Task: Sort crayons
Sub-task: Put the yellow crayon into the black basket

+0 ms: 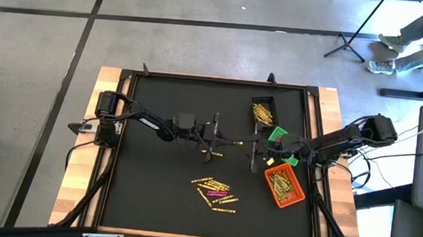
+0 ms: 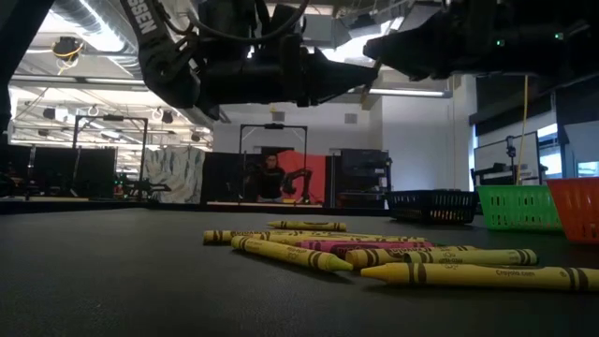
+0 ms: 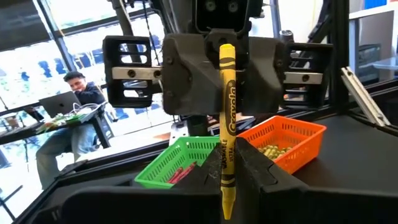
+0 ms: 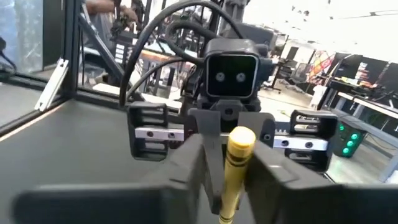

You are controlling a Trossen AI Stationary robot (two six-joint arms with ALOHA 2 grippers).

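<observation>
A yellow crayon point(image 3: 227, 130) with a black-printed paper wrapper stands upright between the two grippers, which meet face to face in mid-air above the mat point(image 1: 155, 174). The left gripper point(image 3: 227, 180) is clamped on one end, and the right gripper point(image 4: 231, 186) has its fingers narrowed around the other. More crayons point(image 2: 374, 253), mostly yellow with two pink, lie loose on the mat, near the black bin point(image 1: 264, 111), green bin point(image 1: 277, 135) and orange bin point(image 1: 284, 186).
</observation>
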